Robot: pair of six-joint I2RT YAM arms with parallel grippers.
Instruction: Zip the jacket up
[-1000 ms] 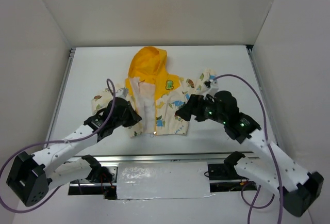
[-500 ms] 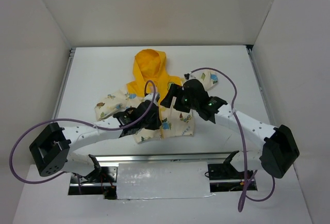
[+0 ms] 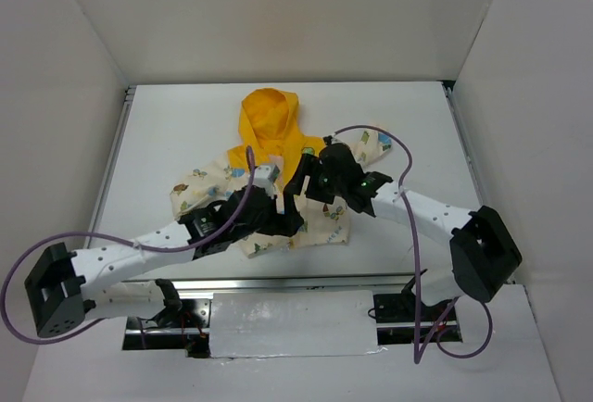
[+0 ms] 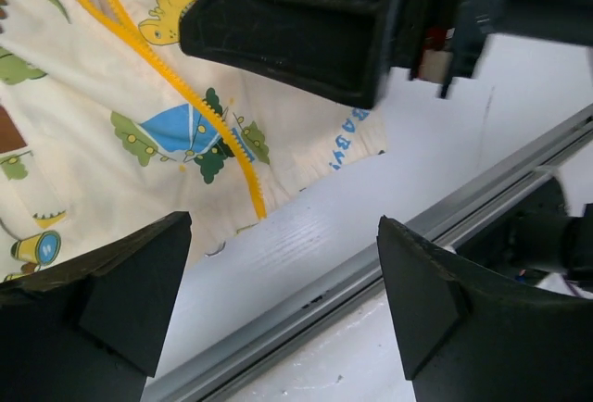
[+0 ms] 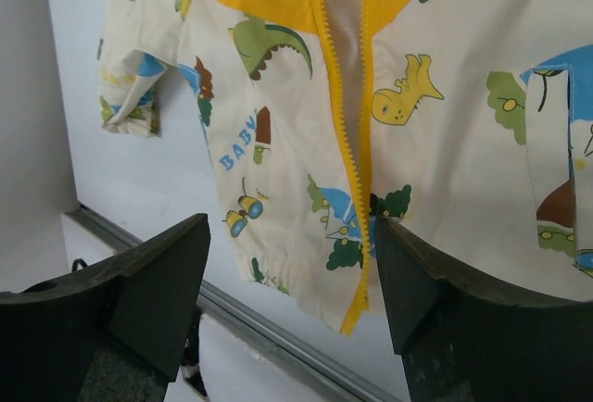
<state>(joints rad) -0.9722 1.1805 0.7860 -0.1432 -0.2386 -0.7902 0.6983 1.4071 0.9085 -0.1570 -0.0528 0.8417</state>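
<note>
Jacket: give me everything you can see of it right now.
The jacket is a small hooded one, cream fabric printed with dinosaurs and trees, with a yellow hood and yellow zipper. It lies front up on the white table, hood at the far end, sleeves spread. The zipper gapes at the chest, showing pale lining; lower down its edges meet. Nothing grips it.

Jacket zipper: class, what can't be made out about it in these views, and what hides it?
- Top external: left gripper and right gripper cover the jacket front, hiding the zipper.
- Left wrist: the frame edge cuts off the zipper's upper run.
- Right wrist: frame edge cuts its top; slider unclear.
</note>
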